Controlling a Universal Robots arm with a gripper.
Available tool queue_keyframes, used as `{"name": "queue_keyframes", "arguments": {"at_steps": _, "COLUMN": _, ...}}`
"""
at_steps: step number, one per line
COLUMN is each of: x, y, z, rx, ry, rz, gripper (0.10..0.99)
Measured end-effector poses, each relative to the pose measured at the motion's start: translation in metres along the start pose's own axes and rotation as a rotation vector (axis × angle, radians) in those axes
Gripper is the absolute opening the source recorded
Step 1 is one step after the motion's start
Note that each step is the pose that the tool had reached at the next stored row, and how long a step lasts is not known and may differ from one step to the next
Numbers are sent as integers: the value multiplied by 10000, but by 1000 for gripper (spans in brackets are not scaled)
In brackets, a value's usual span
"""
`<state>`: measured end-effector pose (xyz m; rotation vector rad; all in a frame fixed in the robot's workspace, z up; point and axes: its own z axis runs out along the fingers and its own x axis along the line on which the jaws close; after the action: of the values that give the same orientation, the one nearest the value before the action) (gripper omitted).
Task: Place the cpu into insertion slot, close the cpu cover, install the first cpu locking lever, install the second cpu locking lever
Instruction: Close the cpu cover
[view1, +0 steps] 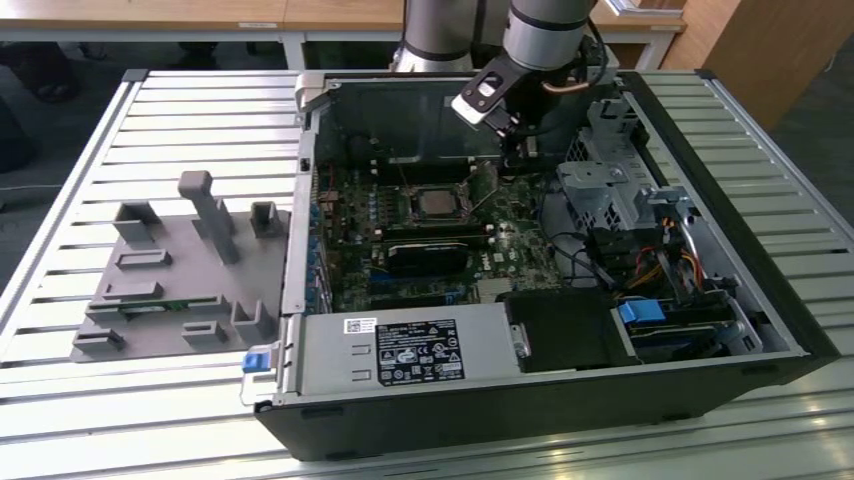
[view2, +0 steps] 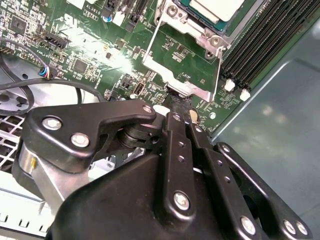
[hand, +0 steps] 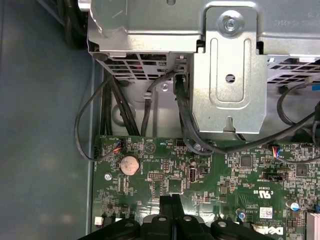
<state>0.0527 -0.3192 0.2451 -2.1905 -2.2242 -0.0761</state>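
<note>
Pincer (view2: 181, 106) is shut at edge of raised cpu cover (view2: 197, 90); arm (view1: 541, 35) reaches down into case (view1: 534, 415).

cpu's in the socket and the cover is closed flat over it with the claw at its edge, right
No. The cpu is in the insertion slot, but the cpu cover is swung open, not over it, with the claw at its edge; see the second wrist view.
</note>
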Motion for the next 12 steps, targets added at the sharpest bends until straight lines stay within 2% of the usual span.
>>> {"name": "queue_keyframes", "arguments": {"at_steps": 12, "x": 1, "y": -57, "z": -1, "rx": 0, "ry": 0, "rz": 0, "gripper": 106}}
